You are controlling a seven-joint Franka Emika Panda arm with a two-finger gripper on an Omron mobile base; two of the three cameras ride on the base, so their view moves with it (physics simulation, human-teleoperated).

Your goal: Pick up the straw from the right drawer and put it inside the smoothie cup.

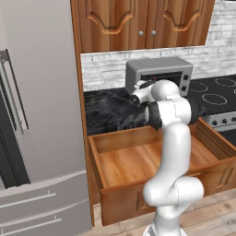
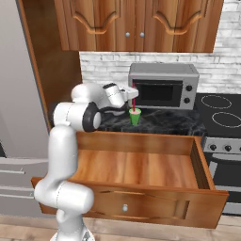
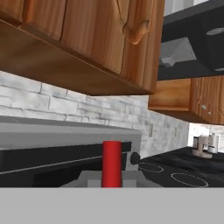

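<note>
One straw [image 2: 134, 100] stands upright in the end effector [image 2: 132, 92] above the smoothie cup [image 2: 135, 116].

Place: a home kitchen, rendered.
Appliances: grey microwave [image 2: 163, 86], black stove [image 2: 225, 115], steel fridge [image 1: 34, 120].
Fittings: carved wooden cabinets [image 2: 136, 24], dark marble counter [image 1: 110, 110], white brick backsplash [image 2: 101, 66].

A boxy grey microwave [image 2: 163, 85] sits on a dark marbled stone counter [image 1: 108, 110] against a whitish brick wall [image 2: 103, 66]. Above the microwave hang carved orange-brown wooden cabinets [image 2: 136, 23]. Right of it lies a black stovetop [image 2: 221, 113]; far left stands a tall grey refrigerator [image 1: 39, 115]. Pale wood planks [image 1: 209, 216] cover the floor.
</note>
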